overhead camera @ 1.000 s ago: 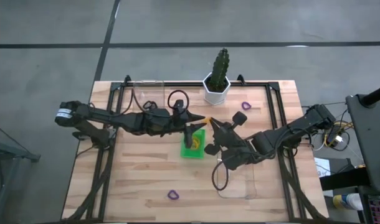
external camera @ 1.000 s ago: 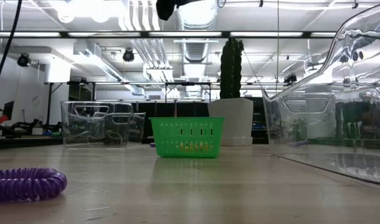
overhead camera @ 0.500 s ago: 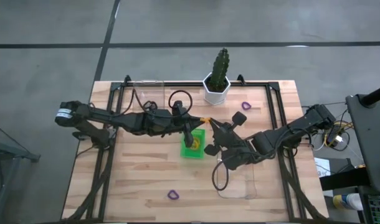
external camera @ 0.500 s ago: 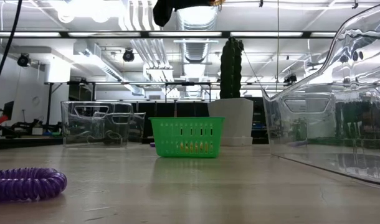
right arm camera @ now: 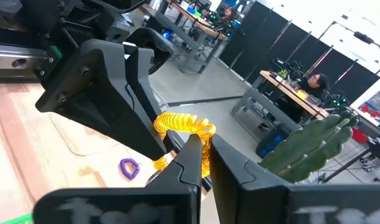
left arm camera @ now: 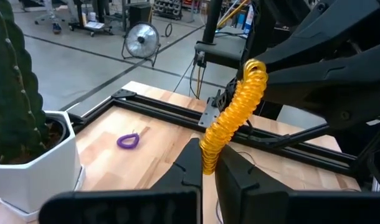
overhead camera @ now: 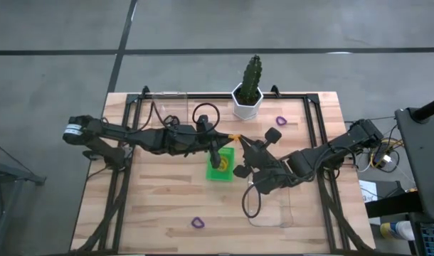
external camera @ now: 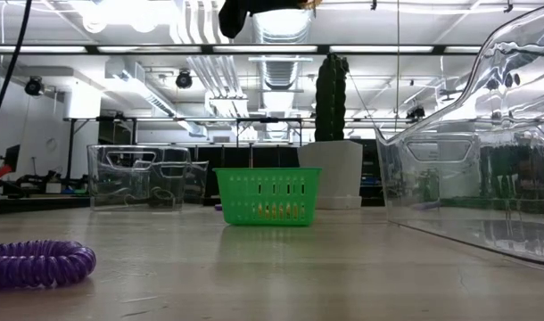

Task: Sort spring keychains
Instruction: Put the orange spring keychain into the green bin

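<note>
An orange spring keychain is stretched between my two grippers, above the far right corner of the small green tray. My left gripper and my right gripper are each shut on one end of it. The tray holds more orange keychains. Purple keychains lie on the table at the far right and at the near edge. The near one shows large in the low view. My left gripper pinches one end of the orange coil between its two fingers. The coil runs stretched from there up to the other gripper, clear of the tray. My right gripper pinches the coil's other end between its two fingers. The coil arcs from there to the left gripper's fingers.
A potted cactus stands at the far edge just behind the grippers. Clear plastic trays stand at the far left and near right. The green tray shows in the low view. Black frame rails run along both table sides.
My left gripper has shifted slightly over the green tray with the orange keychain in the first half second. Both grippers have kept still since, with the keychain held between them.
</note>
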You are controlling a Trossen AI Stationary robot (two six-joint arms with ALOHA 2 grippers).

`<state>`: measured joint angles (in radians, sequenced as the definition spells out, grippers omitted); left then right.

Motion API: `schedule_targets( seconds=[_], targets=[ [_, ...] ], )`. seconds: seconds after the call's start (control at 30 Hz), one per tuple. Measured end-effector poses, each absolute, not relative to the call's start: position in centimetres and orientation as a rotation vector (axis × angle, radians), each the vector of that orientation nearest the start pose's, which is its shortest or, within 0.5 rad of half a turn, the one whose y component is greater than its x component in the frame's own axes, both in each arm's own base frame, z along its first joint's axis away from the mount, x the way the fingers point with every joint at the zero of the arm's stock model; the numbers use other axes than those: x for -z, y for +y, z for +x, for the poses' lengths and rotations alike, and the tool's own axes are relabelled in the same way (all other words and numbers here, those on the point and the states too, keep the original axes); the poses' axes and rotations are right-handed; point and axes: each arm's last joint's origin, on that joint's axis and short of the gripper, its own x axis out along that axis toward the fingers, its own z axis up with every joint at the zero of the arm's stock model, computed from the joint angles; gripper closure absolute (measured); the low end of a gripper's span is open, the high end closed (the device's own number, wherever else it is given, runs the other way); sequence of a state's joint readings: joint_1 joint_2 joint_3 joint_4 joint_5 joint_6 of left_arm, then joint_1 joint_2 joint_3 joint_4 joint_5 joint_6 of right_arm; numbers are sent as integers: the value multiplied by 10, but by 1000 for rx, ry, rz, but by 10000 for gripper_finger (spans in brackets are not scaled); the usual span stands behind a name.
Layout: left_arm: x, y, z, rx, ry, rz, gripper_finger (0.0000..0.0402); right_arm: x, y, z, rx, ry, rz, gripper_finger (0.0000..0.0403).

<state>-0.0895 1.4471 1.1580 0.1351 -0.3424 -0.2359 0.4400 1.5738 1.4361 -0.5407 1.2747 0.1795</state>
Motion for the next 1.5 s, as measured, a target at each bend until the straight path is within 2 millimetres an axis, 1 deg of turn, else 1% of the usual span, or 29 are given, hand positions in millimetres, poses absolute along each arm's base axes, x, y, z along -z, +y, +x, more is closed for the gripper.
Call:
schedule_targets(
  seconds=[0.2,0.27,0.37,0.53,0.7,0.83,0.93,1.0,1.07,1.17,1.27,1.5],
  targets=[
    [-338,-18,331,-308,140,-193,386,-345,116,311,824,396,-390,389],
    [-338,-18,330,-316,139,-192,386,-345,116,312,794,406,-382,382],
    [-337,-18,330,-317,145,-190,386,-345,117,312,751,420,-370,358],
    [-336,-17,329,-351,156,-183,386,-345,116,310,747,427,-375,310],
    [-329,-15,327,-414,225,-177,387,-344,112,301,762,483,-431,277],
    [-314,-12,321,-462,365,-223,388,-342,106,287,781,527,-424,261],
    [-301,-10,315,-515,481,-288,388,-344,100,275,806,540,-374,254],
    [-294,-10,314,-539,528,-335,388,-346,96,267,813,548,-335,251],
    [-288,-11,316,-525,557,-385,388,-349,92,258,811,562,-291,251],
    [-280,-14,324,-455,586,-458,388,-353,88,248,805,576,-229,250],
    [-267,-17,331,-411,650,-517,388,-357,85,241,803,577,-185,250],
    [-238,-21,344,-422,758,-666,388,-359,83,237,802,571,-164,252]
  ],
)
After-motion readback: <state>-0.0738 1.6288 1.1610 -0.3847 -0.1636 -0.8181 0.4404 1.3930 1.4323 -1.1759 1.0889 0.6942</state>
